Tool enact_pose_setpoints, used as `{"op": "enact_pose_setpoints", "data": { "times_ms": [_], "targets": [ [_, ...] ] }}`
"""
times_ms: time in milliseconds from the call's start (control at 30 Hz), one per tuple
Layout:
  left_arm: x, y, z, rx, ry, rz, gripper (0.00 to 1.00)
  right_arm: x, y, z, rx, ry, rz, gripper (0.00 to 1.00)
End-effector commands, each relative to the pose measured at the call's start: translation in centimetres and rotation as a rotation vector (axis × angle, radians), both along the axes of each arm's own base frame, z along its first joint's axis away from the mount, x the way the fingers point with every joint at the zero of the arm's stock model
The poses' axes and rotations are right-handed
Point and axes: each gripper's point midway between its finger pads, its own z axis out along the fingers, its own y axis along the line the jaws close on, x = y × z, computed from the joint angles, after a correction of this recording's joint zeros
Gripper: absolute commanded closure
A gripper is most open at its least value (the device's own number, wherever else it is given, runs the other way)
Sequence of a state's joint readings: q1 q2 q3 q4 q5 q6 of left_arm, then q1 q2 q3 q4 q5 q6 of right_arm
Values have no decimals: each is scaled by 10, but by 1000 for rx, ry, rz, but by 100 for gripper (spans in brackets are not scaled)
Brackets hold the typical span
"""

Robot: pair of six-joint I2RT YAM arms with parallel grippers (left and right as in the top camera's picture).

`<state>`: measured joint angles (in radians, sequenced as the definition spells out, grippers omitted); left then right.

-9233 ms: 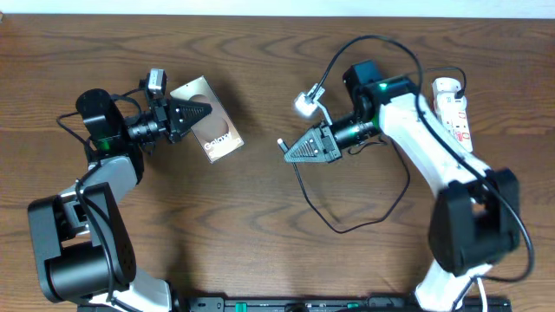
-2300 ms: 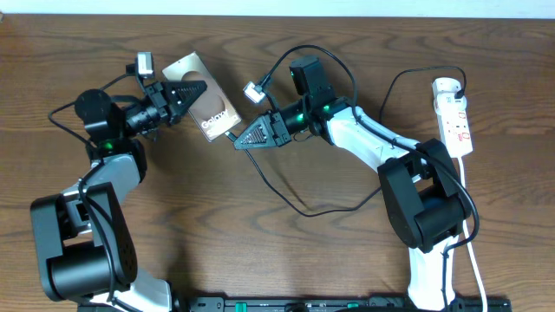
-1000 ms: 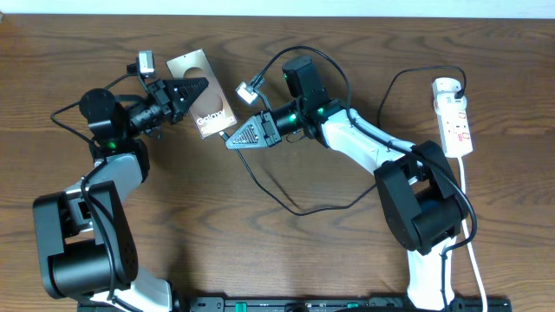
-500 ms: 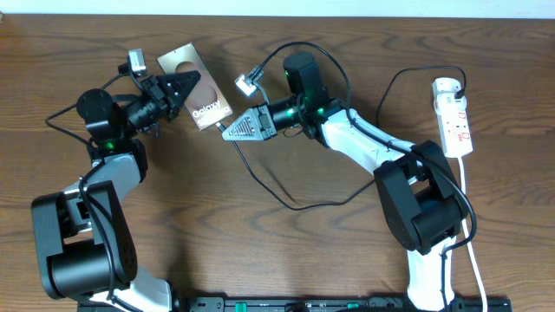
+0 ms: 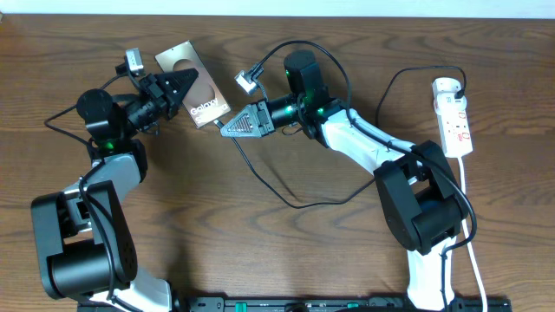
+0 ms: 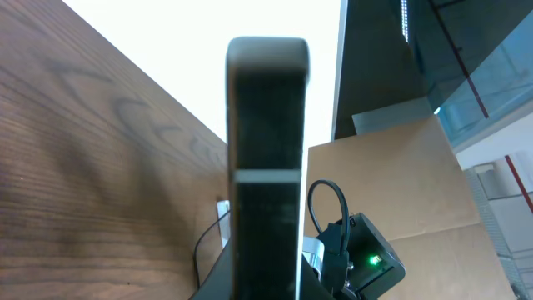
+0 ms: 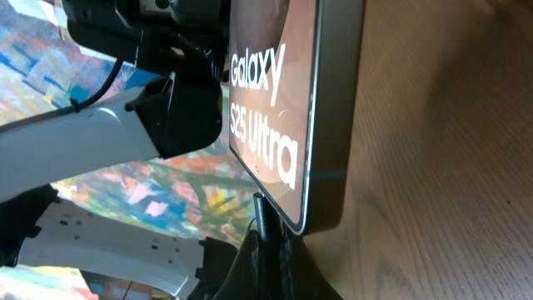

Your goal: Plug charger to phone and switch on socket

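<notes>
Left gripper (image 5: 192,85): pressed together on the phone (image 5: 211,110), pinching it across its thin body; upper left of the overhead frame.
Phone, position: tilted, printed face up toward the camera. The left wrist view shows it edge-on, rising between the 2 fingers. Contact with the table (image 5: 260,260): cannot tell.
Phone, handling (judgement): stiff, flat, smooth-faced, likely slippery. Best held across the flat faces near mid-length, leaving the short port end free.
Right gripper (image 5: 227,130): closed on the charger (image 5: 286,195) just behind its plug tip (image 7: 261,212); centre-left of the overhead frame, just beside the phone's near corner.
Plug tip: points at the phone's short edge, very close below it in the right wrist view. Seated or not: cannot tell.
Charger, handling (judgement): light, limp cable; only the plug is stiff. Hold the plug body, not the cable, or it will buckle on insertion.
Socket (image 5: 455,117): right edge of the overhead frame, well apart from both grippers. Probably light; press its switch straight down so it does not slide.
</notes>
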<state>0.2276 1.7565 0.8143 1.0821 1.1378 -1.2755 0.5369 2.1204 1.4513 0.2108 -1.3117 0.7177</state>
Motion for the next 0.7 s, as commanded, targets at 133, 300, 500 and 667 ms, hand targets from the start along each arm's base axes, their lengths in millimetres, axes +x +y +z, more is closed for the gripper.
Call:
{"op": "enact_pose_setpoints", "data": {
  "times_ms": [133, 300, 500, 667],
  "targets": [
    [-5, -12, 8, 7, -26, -52, 93, 31, 4, -4, -59, 7, -162, 99],
    [-2, -9, 6, 2, -12, -25, 93, 34, 4, -5, -63, 7, -180, 99],
    [0, -7, 6, -2, -9, -9, 93, 40, 5, -3, -64, 12, -210, 99],
    [1, -7, 6, -4, -7, -7, 93, 47, 6, 0, -58, 10, -247, 99]
  ]
}}
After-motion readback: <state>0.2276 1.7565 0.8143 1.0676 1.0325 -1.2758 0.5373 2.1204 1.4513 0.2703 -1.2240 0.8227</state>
